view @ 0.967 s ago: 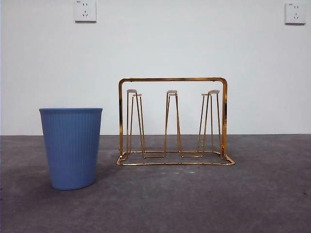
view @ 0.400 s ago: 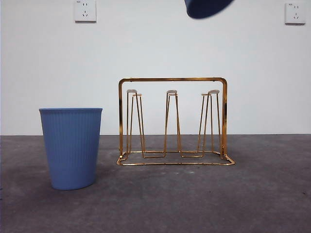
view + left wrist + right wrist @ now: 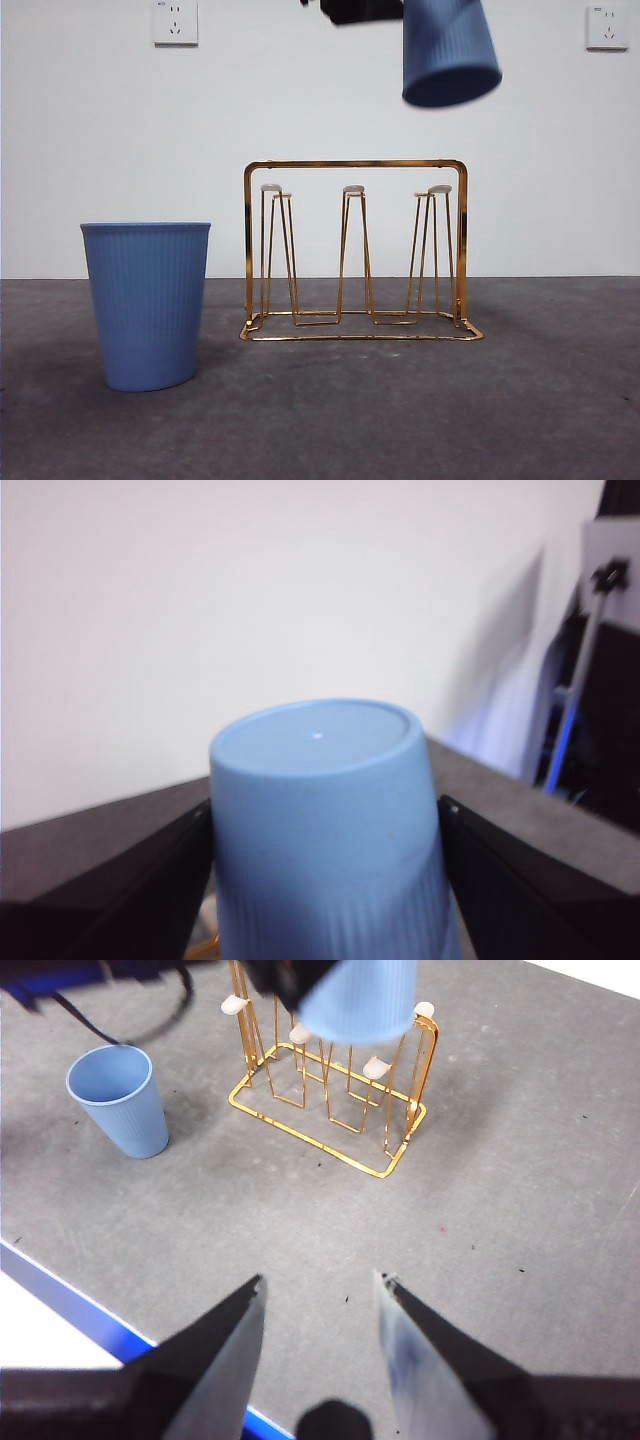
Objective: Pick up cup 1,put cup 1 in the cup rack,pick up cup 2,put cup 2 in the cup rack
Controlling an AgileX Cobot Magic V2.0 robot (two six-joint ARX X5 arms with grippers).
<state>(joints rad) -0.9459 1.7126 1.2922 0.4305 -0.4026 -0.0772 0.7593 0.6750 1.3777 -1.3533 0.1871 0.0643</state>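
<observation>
Cup 1 (image 3: 448,55), a ribbed blue cup, hangs mouth-down high above the right end of the cup rack (image 3: 355,250). My left gripper (image 3: 325,810) is shut on its sides, and its black body (image 3: 360,10) shows at the top edge of the front view. The gold wire rack stands bare, its white-tipped pegs (image 3: 352,190) free. Cup 2 (image 3: 148,305), of the same blue, stands upright on the table left of the rack. My right gripper (image 3: 318,1285) is open and high over the table's near side, looking down on the rack (image 3: 330,1090), cup 2 (image 3: 115,1100) and the held cup (image 3: 355,1000).
A white wall with two sockets (image 3: 175,22) (image 3: 607,27) rises right behind the rack. The grey table (image 3: 500,1220) ends in a blue front edge (image 3: 90,1315) below the right gripper. The left arm's dark body and cable (image 3: 120,980) reach over the table's far side.
The held cup has come down into the front view from the top edge, moving slightly right, and now hangs lower over the rack's right end. The rack and cup 2 have not moved.
</observation>
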